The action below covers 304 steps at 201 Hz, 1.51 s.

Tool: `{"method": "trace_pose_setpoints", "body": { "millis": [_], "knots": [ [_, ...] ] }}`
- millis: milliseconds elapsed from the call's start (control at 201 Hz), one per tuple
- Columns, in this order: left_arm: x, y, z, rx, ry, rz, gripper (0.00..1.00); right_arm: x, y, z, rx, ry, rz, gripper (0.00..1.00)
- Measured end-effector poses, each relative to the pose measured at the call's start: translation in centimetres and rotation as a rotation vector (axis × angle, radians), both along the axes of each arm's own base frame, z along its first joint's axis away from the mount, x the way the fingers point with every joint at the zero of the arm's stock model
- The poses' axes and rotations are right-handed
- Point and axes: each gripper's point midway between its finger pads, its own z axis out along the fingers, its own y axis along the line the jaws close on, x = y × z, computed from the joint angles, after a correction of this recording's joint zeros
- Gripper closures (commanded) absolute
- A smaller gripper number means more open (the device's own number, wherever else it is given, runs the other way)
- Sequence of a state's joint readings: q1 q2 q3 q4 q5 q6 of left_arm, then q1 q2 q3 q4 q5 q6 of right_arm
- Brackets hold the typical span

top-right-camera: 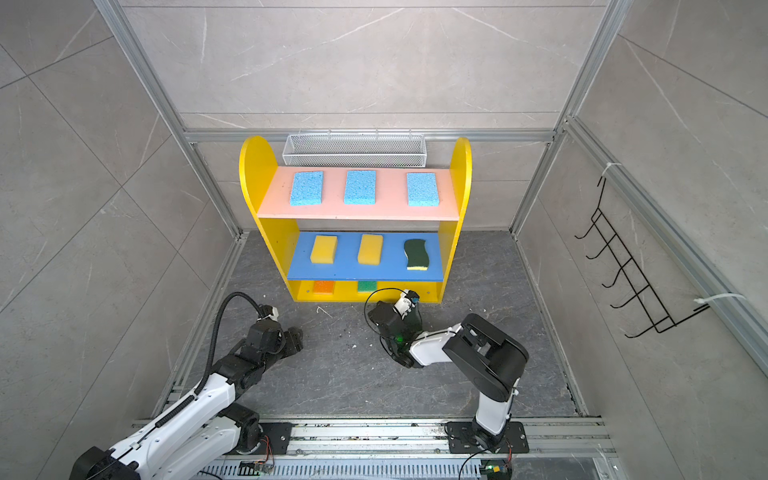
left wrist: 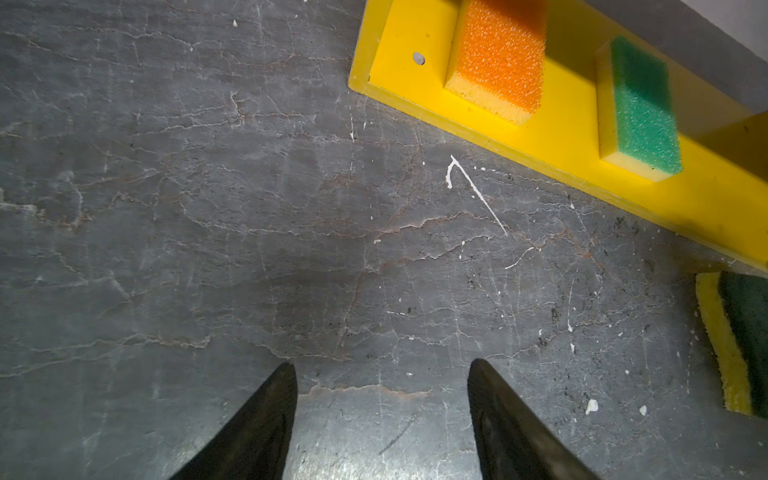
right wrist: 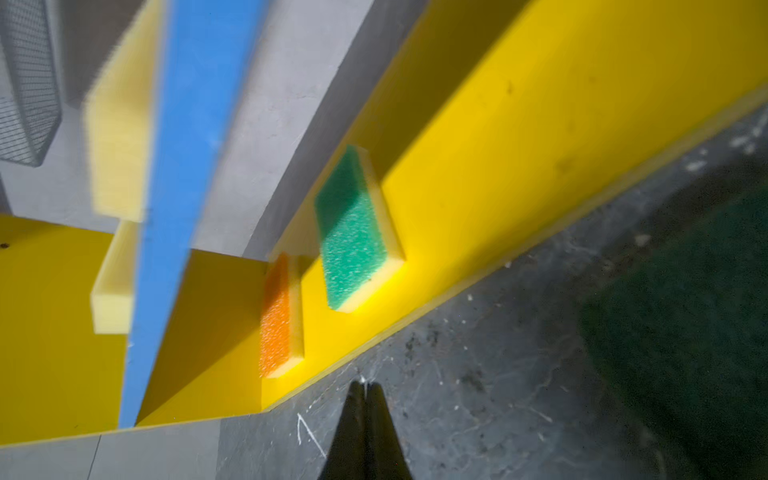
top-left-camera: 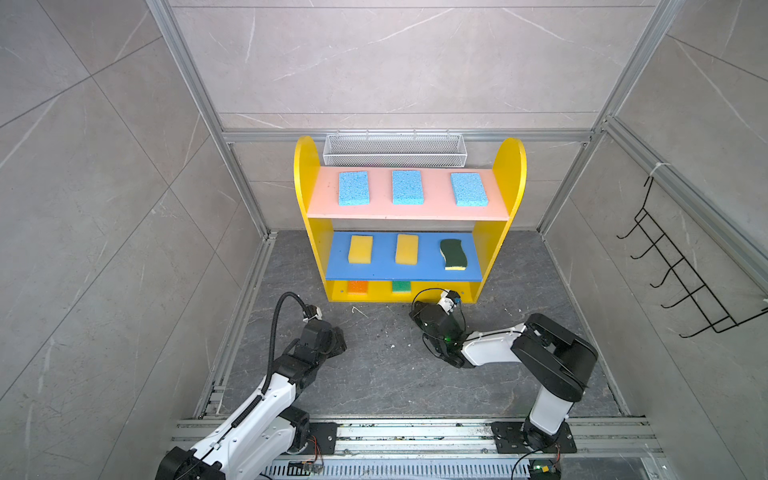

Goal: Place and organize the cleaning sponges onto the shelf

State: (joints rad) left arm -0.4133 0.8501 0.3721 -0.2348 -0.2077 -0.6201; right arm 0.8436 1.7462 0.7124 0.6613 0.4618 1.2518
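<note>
The shelf (top-left-camera: pixel 307 166) holds three light blue sponges (top-left-camera: pixel 353 188) on its pink top board. Two yellow sponges (top-left-camera: pixel 360 249) and a dark-green wavy one (top-left-camera: pixel 453 253) lie on the blue board. On the yellow bottom sit an orange sponge (left wrist: pixel 498 54) and a bright green one (left wrist: pixel 644 108). Another dark-green sponge with yellow backing (left wrist: pixel 739 345) lies on the floor just in front of the shelf's bottom edge; the right arm hides it in both top views. My left gripper (left wrist: pixel 382 365) is open and empty over bare floor. My right gripper (right wrist: pixel 365 384) is shut and empty, beside that floor sponge.
A white wire-mesh basket (top-left-camera: pixel 395 149) hangs behind the shelf top. A black wire hook rack (top-left-camera: pixel 681 266) is on the right wall. Aluminium rails (top-left-camera: pixel 415 432) border the dark stone floor (top-left-camera: pixel 374 374), which carries white scratch marks (left wrist: pixel 478 195).
</note>
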Motion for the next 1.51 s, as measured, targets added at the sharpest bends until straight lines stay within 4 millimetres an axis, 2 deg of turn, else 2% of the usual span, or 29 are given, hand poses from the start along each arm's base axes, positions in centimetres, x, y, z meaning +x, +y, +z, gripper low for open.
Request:
{"method": "trace_pose_setpoints", "body": {
  "millis": [110,179,259,353,508,637,677,812,961,1235,1514],
  "knots": [
    [-0.4,0.4,0.2,0.024,0.033,0.006,0.25,-0.8,0.0,3.2,-0.027,-0.038,0.054,1.00],
    [-0.6,0.7,1.0,0.044,0.041,0.014,0.24,-1.5,-0.5,5.4,-0.049,-0.060,0.078,0.96],
    [-0.7,0.6,2.7,0.064,0.029,0.010,0.23,-2.6,-1.3,8.2,-0.077,-0.091,0.114,0.90],
    [-0.8,-0.1,5.1,0.085,-0.002,-0.017,0.22,-3.9,-2.3,10.3,-0.110,-0.105,0.171,0.80],
    [-1.6,-2.4,7.6,0.123,-0.025,-0.087,0.22,-5.7,-5.1,11.5,-0.192,-0.083,0.232,0.53],
    [-2.5,-4.9,8.5,0.180,-0.026,-0.141,0.22,-7.4,-8.3,12.4,-0.267,-0.065,0.251,0.41],
    [-2.8,-5.6,8.7,0.193,-0.028,-0.155,0.21,-8.0,-9.1,12.5,-0.295,-0.065,0.260,0.29],
    [-3.1,-7.3,9.3,0.195,-0.038,-0.158,0.21,-9.9,-10.7,12.7,-0.370,-0.065,0.312,0.20],
    [-3.3,-7.6,9.7,0.148,-0.054,-0.124,0.20,-11.2,-11.7,11.7,-0.429,-0.066,0.363,0.14],
    [-3.9,-6.4,11.1,0.078,-0.093,-0.074,0.20,-13.0,-12.4,5.0,-0.495,0.023,0.450,0.15],
    [-4.4,-5.3,11.0,0.100,-0.081,-0.057,0.19,-12.3,-11.8,-0.3,-0.563,0.096,0.485,0.15]
  ]
}}
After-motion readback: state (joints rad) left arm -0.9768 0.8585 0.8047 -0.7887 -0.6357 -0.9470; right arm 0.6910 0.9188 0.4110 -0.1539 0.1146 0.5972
